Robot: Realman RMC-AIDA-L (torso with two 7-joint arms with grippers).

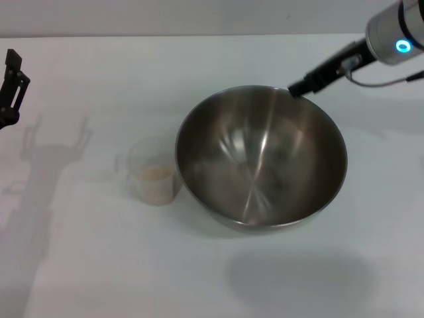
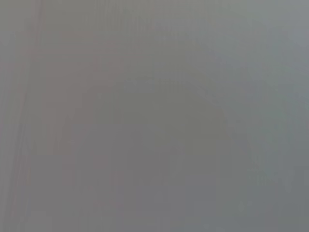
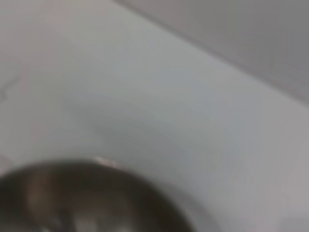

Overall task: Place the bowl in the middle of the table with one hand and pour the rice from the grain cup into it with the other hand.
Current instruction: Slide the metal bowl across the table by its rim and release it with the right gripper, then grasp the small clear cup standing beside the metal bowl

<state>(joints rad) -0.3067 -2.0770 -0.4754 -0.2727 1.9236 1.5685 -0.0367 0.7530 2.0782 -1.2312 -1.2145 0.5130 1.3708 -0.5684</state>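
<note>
The steel bowl [image 1: 262,159] is in the middle of the head view, standing on the white table [image 1: 99,265]; a shadow lies apart from it on the table in front. My right gripper [image 1: 296,87] is opening at the bowl's far rim. The bowl's rim also shows in the right wrist view [image 3: 91,193]. The clear grain cup [image 1: 154,173] stands just left of the bowl, with rice [image 1: 154,173] in its bottom. My left gripper [image 1: 12,83] hangs at the far left edge, well away from the cup; its shadow shows two spread prongs. The left wrist view shows only a blank grey surface.
The table's far edge [image 1: 199,34] runs along the top of the head view. The left arm's shadow [image 1: 40,185] falls on the table left of the cup.
</note>
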